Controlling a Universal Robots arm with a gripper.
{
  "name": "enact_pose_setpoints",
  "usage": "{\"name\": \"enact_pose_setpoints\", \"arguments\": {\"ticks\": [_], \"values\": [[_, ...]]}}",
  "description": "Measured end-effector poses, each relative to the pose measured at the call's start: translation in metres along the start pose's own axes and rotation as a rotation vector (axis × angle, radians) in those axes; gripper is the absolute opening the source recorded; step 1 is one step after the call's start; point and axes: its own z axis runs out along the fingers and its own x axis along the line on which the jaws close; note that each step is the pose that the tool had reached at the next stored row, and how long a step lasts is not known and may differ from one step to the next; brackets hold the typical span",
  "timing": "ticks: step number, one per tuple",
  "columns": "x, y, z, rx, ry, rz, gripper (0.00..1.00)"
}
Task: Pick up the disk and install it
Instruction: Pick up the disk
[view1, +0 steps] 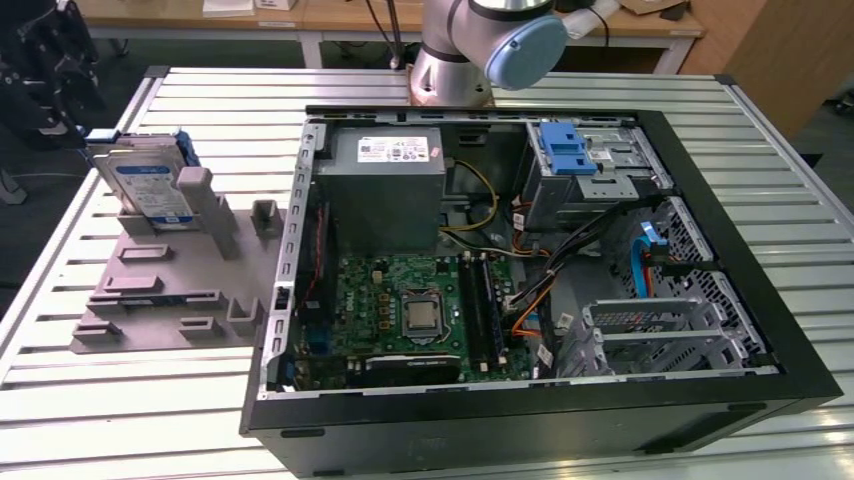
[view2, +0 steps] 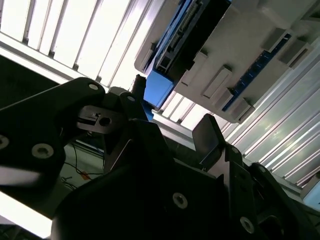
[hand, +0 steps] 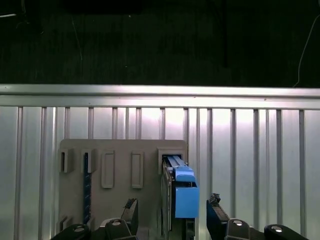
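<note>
The disk (view1: 147, 180), a silver drive with a white-and-blue label in a blue carrier, stands on edge in a slot of the grey holder (view1: 174, 290) at the exterior view's left. In the first wrist view I look down on its thin edge and the blue carrier end (hand: 186, 195). My gripper (hand: 172, 204) is open above it, one black fingertip (hand: 131, 206) on each side of the disk's line, nothing held. The second wrist view shows the gripper (view2: 172, 112) short of the disk's blue corner (view2: 157, 87), apart from it.
An open computer case (view1: 761, 250) lies on the slatted metal table (view1: 747, 110). Inside it are a grey power-supply box (view1: 387, 190), a motherboard (view1: 414, 310) and a drive cage with a blue latch (view1: 567, 155). The arm's base (view1: 454, 70) stands behind the case.
</note>
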Motion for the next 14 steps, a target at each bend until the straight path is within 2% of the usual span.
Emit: {"name": "enact_pose_setpoints", "arguments": {"ticks": [3,8,14], "values": [[-0.0006,-0.001,0.0045,-0.0004,0.0001,0.0,0.65],[-0.0056,-0.0011,0.0105,-0.0003,-0.0001,0.0,0.65],[-0.0062,-0.0003,0.0209,-0.0004,0.0,0.0,0.65]]}}
